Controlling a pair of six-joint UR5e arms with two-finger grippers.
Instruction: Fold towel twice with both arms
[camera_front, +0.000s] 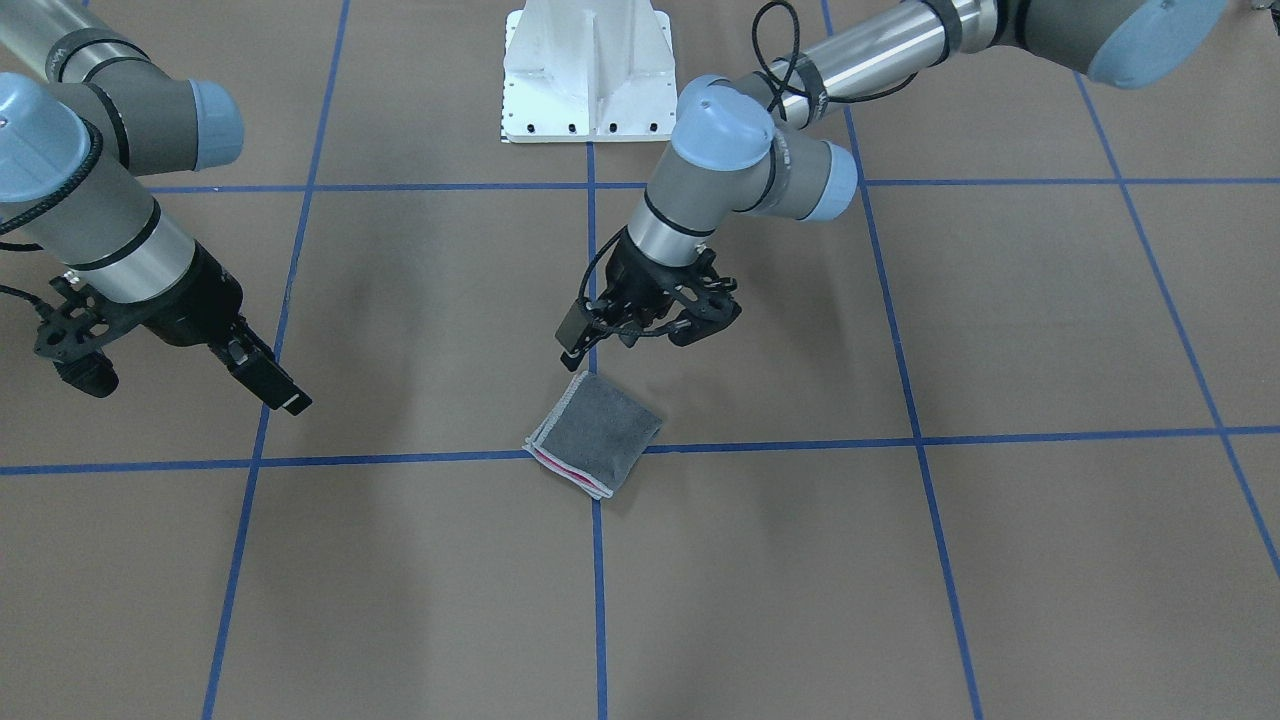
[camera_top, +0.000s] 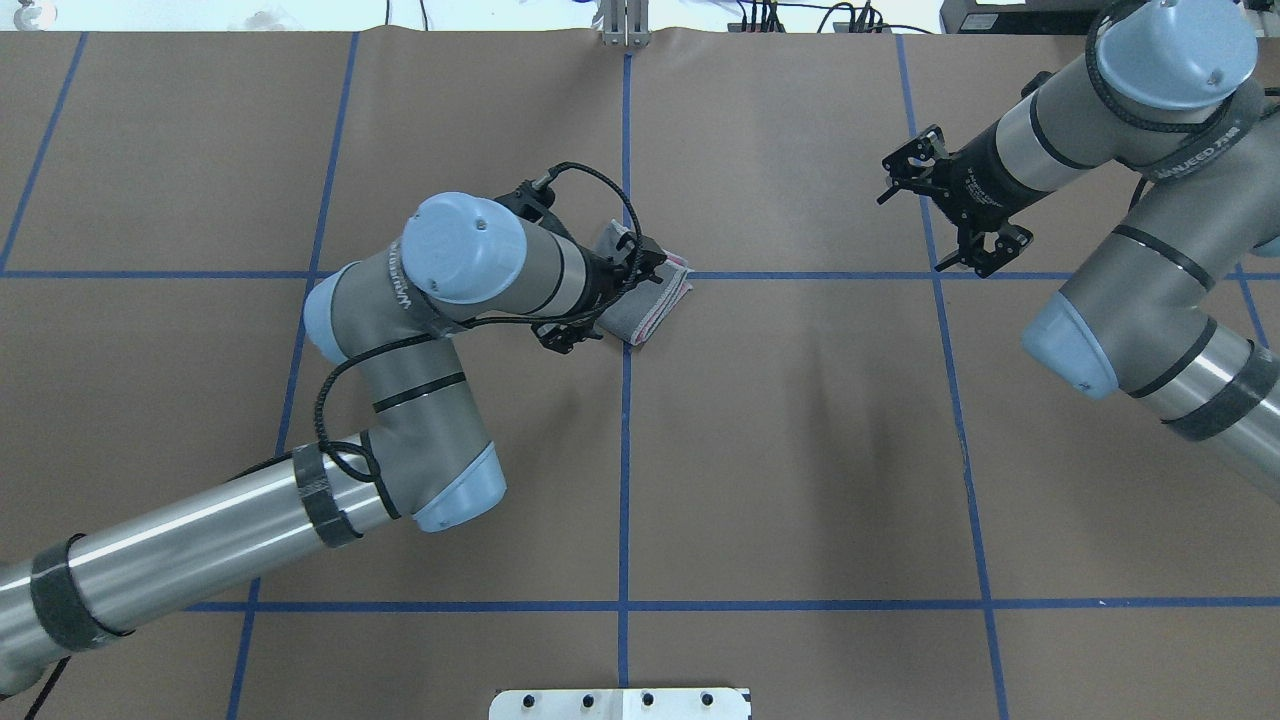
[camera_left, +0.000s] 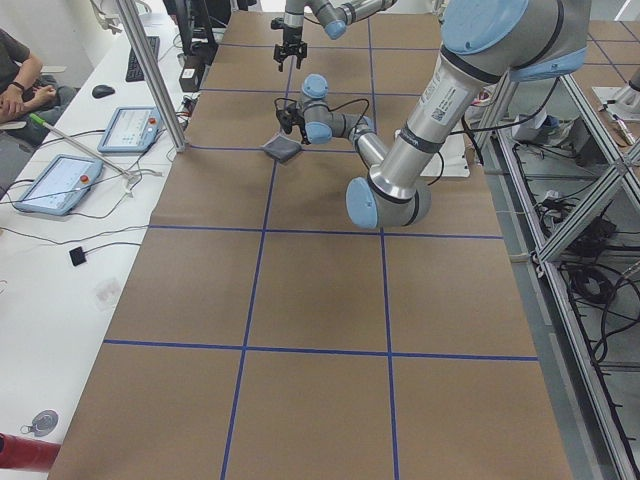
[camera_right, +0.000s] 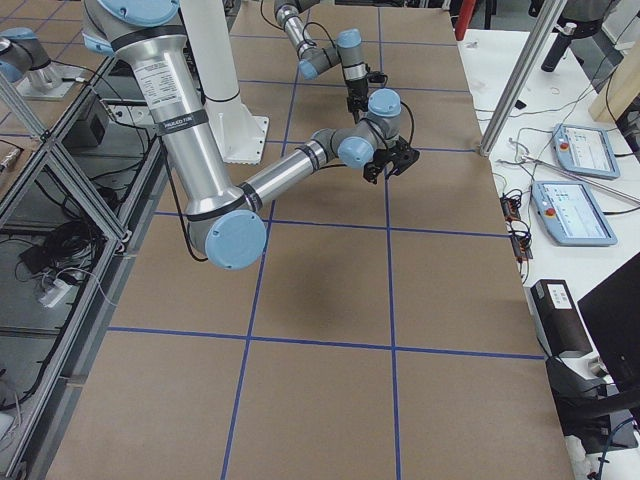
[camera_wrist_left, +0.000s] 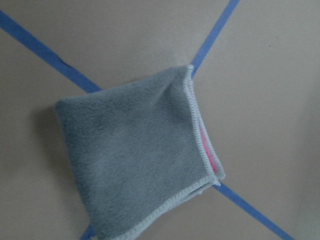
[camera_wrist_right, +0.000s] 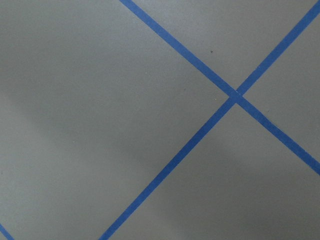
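**Two grippers spread wide, one towel folded small on the table**

Four layers, by the look of the stitched edges, make up the towel (camera_front: 597, 433). It lies flat as a small square packet with its dark grey face up, a thin strip of pink showing between the pale borders along one side. It sits on the crossing of two blue tape lines (camera_front: 780, 445) near the middle of the brown table (camera_front: 900, 560), turned at an angle to the grid.

The left gripper (camera_front: 632, 335) hangs just over the towel's edge on the robot's side. Its fingers are spread apart and hold nothing. From overhead the wrist hides part of the cloth, and the left wrist camera looks straight down on the packet with no fingertip in view.

The right gripper (camera_top: 930, 215) is well apart from the towel, off to the robot's right above a bare stretch of table near another tape crossing. Its jaws are also wide and empty. The right wrist camera shows only brown surface and blue lines.

The white pedestal base (camera_front: 588, 70) stands bolted at the robot's edge of the table. At the far side, a person (camera_left: 20, 80) sits at a white bench with two tablets (camera_left: 128, 128).
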